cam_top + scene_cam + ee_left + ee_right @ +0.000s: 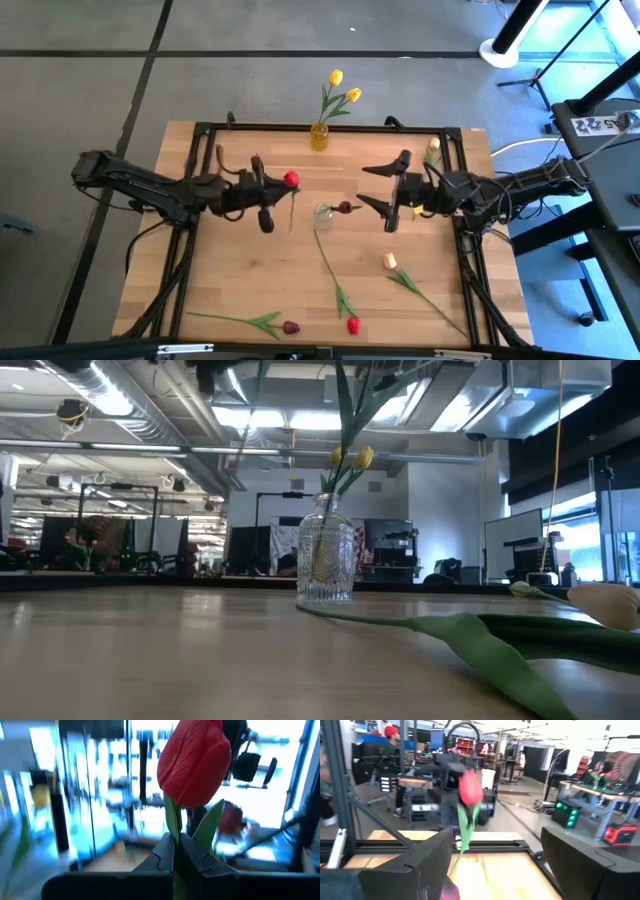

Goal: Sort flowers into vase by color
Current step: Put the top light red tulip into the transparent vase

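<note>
Left pincer (268,188): clamped on the stem of a red tulip (291,179), held above the desk (240,280).
Right pincer (385,189): fingers spread wide, holding nothing, beside a clear vase (323,213) carrying a maroon tulip (345,207).
Yellow vase (319,137): at the desk's far edge, holding two yellow tulips (343,86).
Loose flowers: cream tulip (390,261), red tulip lying flat (353,324) and another maroon one (290,327) on the desk's near half.

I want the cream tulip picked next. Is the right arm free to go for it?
Probably yes. The right gripper is open and empty, and the cream tulip lies on bare table on its side, nothing between them.
</note>
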Robot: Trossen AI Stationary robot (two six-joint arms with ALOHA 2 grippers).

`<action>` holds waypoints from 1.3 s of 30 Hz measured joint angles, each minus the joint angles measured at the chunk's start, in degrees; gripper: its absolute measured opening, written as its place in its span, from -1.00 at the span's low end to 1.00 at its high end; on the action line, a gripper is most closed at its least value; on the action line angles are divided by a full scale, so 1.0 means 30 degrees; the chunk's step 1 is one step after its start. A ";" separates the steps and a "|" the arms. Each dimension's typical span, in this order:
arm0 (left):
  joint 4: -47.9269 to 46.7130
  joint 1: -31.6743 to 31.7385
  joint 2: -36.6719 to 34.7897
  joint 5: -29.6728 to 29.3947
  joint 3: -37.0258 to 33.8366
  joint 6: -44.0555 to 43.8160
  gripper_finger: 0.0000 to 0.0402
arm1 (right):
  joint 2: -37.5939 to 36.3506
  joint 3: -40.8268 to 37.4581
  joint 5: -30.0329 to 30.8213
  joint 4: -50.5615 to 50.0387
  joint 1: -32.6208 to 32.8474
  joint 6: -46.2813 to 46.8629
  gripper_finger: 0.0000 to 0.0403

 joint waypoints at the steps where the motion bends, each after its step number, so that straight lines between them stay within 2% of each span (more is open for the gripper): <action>1: 0.1558 0.0081 0.0262 0.0090 0.0000 0.0985 -0.99 | 0.0000 0.0000 0.0225 0.0040 0.0179 -0.0150 0.49; 5: 0.6887 0.1263 0.1284 0.1138 0.0000 0.2572 -0.99 | 0.0000 0.0000 0.0777 0.0157 0.0354 -0.0373 0.49; 9: 0.8957 0.2924 0.2408 0.2433 0.0000 0.1551 -0.99 | 0.0000 0.0000 0.0853 0.0150 0.0354 -0.0379 0.49; 18: 0.9959 0.4449 0.3672 0.4309 0.0000 0.0296 -1.00 | 0.0000 0.0000 0.0853 -0.0140 0.0354 -0.0364 0.49; 25: 0.9468 0.4490 0.3692 0.4419 0.0007 0.0191 -1.00 | 0.0000 -0.0007 0.0853 -0.0571 0.0347 -0.0336 0.49; 30: 0.9388 0.4468 0.5052 0.4746 0.0015 0.0482 -0.99 | 0.0000 -0.0007 0.0853 -0.0953 0.0347 -0.0263 0.49; 34: 0.9665 0.4468 0.5909 0.5094 0.0015 0.0489 -0.93 | 0.0000 -0.0007 0.0853 -0.1484 0.0339 -0.0058 0.49; 39: 0.6998 0.4455 0.5700 0.5544 0.0015 0.0293 -0.78 | -0.0010 -0.0007 0.0875 -0.2540 0.0339 0.0291 0.49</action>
